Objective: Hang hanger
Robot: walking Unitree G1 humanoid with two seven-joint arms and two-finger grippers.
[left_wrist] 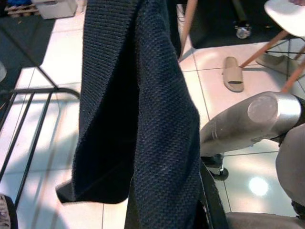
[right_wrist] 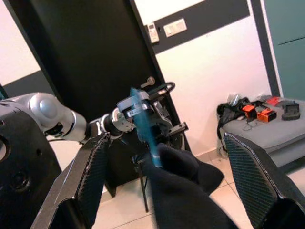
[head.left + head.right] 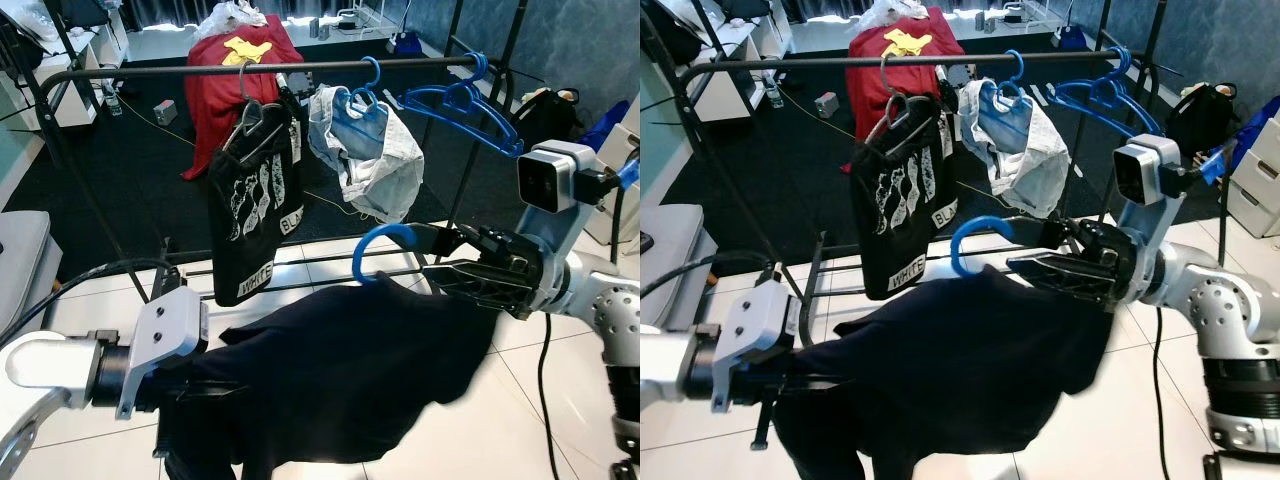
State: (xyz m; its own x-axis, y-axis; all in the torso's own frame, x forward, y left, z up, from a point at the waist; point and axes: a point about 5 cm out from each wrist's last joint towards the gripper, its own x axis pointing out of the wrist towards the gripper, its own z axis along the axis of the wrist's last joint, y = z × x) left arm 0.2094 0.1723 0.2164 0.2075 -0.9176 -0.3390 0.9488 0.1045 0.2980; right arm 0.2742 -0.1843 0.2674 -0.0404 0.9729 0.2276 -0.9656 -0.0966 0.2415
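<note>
Hanger (image 3: 385,240) with dark garment (image 3: 340,375) held up below the rail (image 3: 260,68).
Right tool (image 3: 455,268) spreads wide by the blue hook; left tool (image 3: 805,383) is buried in cloth, grip unclear.

Dark garment (image 3: 340,370) swallows blue hanger (image 3: 383,243), hook alone showing. Left gripper (image 3: 215,385) fingers buried in cloth, grip unreadable. Garment's lower hem cut by frame edge.
</note>
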